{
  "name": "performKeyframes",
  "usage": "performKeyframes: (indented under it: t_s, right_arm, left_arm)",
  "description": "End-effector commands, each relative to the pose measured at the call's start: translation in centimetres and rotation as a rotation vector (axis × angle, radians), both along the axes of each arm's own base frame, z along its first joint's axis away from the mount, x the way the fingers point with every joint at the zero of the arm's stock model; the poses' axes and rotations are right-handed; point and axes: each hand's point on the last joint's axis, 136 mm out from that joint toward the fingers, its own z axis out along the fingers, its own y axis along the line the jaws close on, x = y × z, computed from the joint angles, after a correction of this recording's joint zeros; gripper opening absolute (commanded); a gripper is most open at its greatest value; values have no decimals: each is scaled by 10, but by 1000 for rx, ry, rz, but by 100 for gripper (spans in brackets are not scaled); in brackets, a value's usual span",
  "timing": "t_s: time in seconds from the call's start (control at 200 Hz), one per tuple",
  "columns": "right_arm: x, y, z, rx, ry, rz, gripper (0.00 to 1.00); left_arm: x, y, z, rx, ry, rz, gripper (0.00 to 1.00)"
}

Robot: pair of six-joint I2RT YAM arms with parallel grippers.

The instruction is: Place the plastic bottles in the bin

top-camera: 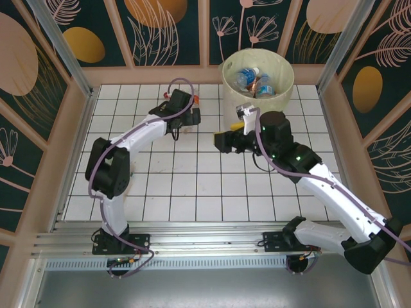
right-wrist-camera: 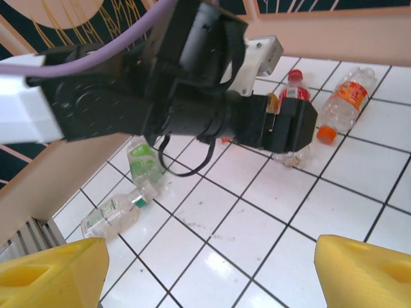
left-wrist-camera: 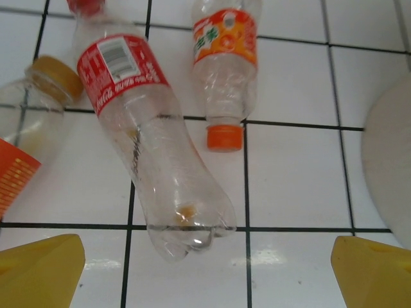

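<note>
While some of the plastic bottles [top-camera: 247,78] already lie inside the bin [top-camera: 287,90], the task is judged part done: at least five remain on the tiles.

- **Remaining, near:** A red-labelled bottle [left-wrist-camera: 148,147], an orange-labelled bottle [left-wrist-camera: 225,70] and a tan-capped bottle [left-wrist-camera: 38,109] lie side by side just left of the bin.
- **Remaining, far:** Two green-labelled bottles [right-wrist-camera: 144,163] lie farther from the bin, close to the wooden side wall [right-wrist-camera: 64,173].
- **Left gripper [left-wrist-camera: 205,269]:** Jaws spread wide and empty, hanging over the red-labelled bottle.
- **Right gripper [right-wrist-camera: 209,273]:** Jaws apart, nothing between them, just in front of the bin.
- **Clearance:** The bin's wall stands near the orange-labelled bottle. The two wrists are close together there. Bare tiles on the near side of the bin offer open room.
</note>
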Motion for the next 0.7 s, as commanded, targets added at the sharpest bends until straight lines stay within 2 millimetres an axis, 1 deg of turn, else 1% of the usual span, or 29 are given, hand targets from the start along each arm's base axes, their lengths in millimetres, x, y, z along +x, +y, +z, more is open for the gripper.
performKeyframes:
  t_s: [0.0,0.11,0.21,0.35,0.52,0.691]
  right_arm:
    - [-7,-4,5,34,-5,-8,85]
    - [-10,-5,2,30,8,-6,85]
    - [-12,-6,2,30,7,-6,85]
    - [-13,-6,2,33,6,-10,85]
    - [-13,-7,1,29,13,-16,85]
    - [-13,-12,3,18,6,-36,85]
  left_arm:
    - [8,12,-22,-2,77,93,99]
    - [19,19,-39,-39,107,130,99]
    - [27,21,-50,-65,130,132,99]
    - [34,22,-69,-50,170,130,96]
    - [38,32,-92,-70,214,148,94]
    - [37,38,-112,-70,256,154,91]
